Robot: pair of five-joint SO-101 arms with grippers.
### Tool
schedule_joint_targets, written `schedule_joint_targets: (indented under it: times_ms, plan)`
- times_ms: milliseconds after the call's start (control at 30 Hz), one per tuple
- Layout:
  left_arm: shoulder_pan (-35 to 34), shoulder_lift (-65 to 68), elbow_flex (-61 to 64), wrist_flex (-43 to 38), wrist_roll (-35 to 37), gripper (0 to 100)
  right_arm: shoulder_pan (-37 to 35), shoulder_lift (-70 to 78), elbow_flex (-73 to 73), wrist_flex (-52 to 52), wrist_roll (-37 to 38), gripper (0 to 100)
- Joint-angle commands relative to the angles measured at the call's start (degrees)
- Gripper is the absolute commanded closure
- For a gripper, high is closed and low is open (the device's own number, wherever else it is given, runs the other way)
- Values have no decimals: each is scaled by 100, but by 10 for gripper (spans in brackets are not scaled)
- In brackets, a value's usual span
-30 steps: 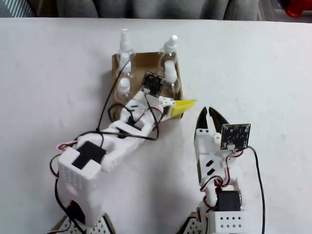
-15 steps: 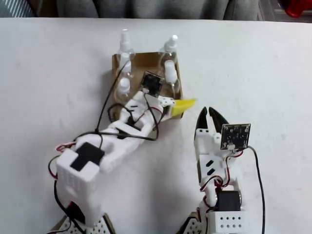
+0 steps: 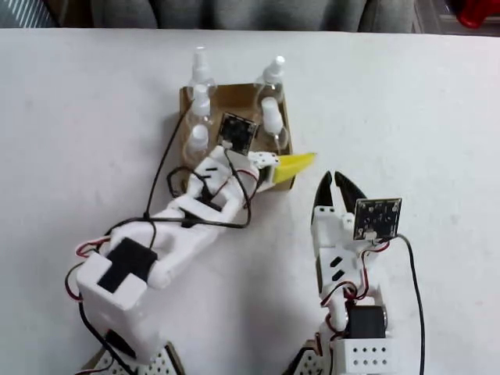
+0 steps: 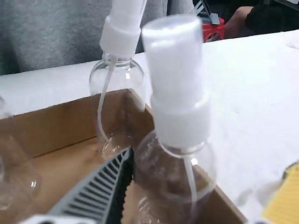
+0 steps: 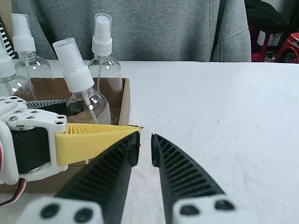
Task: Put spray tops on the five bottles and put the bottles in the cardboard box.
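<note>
High view: the left arm (image 3: 187, 226) covers the cardboard box (image 3: 234, 94) near side. Left end effector (image 3: 283, 150) stands apart around a capped bottle (image 4: 177, 116) inside; right end effector (image 3: 333, 183), slightly parted, is over the tabletop (image 3: 406, 94).

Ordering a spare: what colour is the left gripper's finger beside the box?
Yellow finger, clearest in the right wrist view.

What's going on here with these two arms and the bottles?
The left gripper is open inside the cardboard box, with its fingers on either side of one bottle that already has its spray top on. The other four bottles in the box are capped too. The right gripper rests on the table beside the box, slightly open and holding nothing.
</note>
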Motion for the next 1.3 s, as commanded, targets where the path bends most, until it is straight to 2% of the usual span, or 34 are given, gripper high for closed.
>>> schedule_joint_targets:
  times_ms: [0,433,700,1000,1133,1267]
  plan:
    - [-4,-558,158,0,18,555,-22,-57,70,119,62,982]
    - [268,-1701,1134,35,9,557,-13,-57,70,154,62,982]
    - [295,-2844,1855,123,9,558,13,-57,70,154,62,982]
    - [215,-3952,1890,1811,-9,558,22,-40,70,154,62,982]
    - [224,-4655,1925,2787,-501,558,22,-31,70,154,62,982]
    - [224,-5209,1899,3692,-598,558,22,-31,70,154,62,982]
